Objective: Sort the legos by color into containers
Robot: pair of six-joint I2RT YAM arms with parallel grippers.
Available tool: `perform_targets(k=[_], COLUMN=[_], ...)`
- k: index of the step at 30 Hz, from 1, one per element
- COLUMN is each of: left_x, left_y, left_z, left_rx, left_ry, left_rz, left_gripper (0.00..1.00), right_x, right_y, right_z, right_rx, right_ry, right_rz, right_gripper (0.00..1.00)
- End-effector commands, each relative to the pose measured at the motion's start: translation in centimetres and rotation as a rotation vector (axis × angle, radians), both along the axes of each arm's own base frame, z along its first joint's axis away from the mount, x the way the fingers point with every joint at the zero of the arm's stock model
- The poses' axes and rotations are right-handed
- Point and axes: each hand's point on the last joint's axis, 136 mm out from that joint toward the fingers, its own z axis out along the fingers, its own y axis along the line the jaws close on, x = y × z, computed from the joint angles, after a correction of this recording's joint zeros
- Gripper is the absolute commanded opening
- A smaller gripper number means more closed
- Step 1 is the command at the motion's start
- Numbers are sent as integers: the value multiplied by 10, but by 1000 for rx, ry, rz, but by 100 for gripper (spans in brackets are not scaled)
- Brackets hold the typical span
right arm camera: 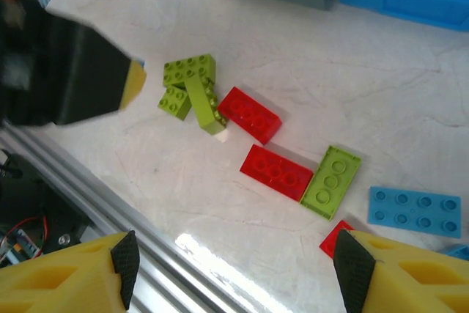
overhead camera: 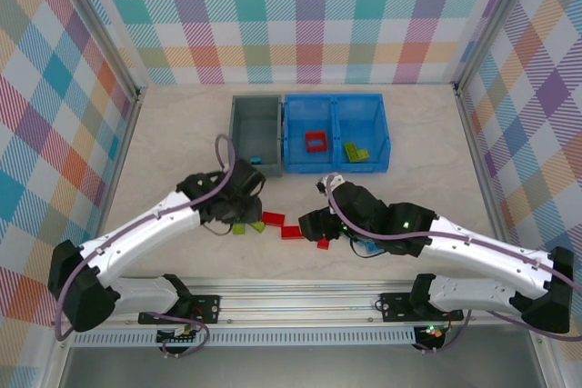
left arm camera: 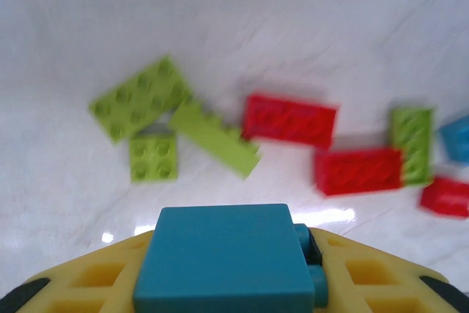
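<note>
Legos (overhead camera: 273, 220) lie on the desk (right arm camera: 410, 108) between the arms. Through the right wrist camera we count four lime bricks (right arm camera: 189, 71), three red bricks (right arm camera: 250, 113) and two blue bricks (right arm camera: 414, 210). Three lime ones touch in a cluster; the fourth lies just beside a red one. The left wrist camera shows us a third blue brick (left arm camera: 220, 254) pinched in the left pincer (overhead camera: 244, 194). The right pincer (right arm camera: 234, 273) is spread wide over the desk. From above we see into two bins. The grey bin (overhead camera: 256, 124) holds a blue piece (overhead camera: 257, 161) at the middle of its near side. The blue bin (overhead camera: 314, 166) holds a red frame (overhead camera: 316, 142) in its left compartment and lime pieces (overhead camera: 356, 152) in its right.
</note>
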Motion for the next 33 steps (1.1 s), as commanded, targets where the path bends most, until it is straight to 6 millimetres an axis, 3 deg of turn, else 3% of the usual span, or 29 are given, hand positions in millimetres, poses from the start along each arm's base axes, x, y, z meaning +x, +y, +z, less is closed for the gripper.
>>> perform_targets(k=[1,4,8,13,17,21,25,28,33], left_x=[46,99,166,228,260,276,277,273,262], left_y=[-2,-6,-1,7,10,5,2,1,0], left_z=[24,35,30,6,-28,-57,-67,-50,2], left_rx=[33,58,117,133,127,122,128,105,76], left_ry=[-57,-112,-151,-141,-93,-42,-2,-29,-110], left_rz=[6,48,113,187,214,208,208,211,203], left_gripper=[32,32,31,31,33,37,59,63,64], right_x=[24,42,61,70,68,66,63,63,64], right_y=[13,17,20,21,18,13,9,2,-18], right_z=[42,57,70,73,68,64,59,55,48], right_rx=[73,90,120,131,135,135,122,107,69], right_ry=[-122,-168,-185,-175,-158,-146,-135,-128,-114], right_rz=[-56,-101,-143,-156,-164,-174,-178,-191,-232], right_gripper=[72,72,72,72,72,72,72,72,73])
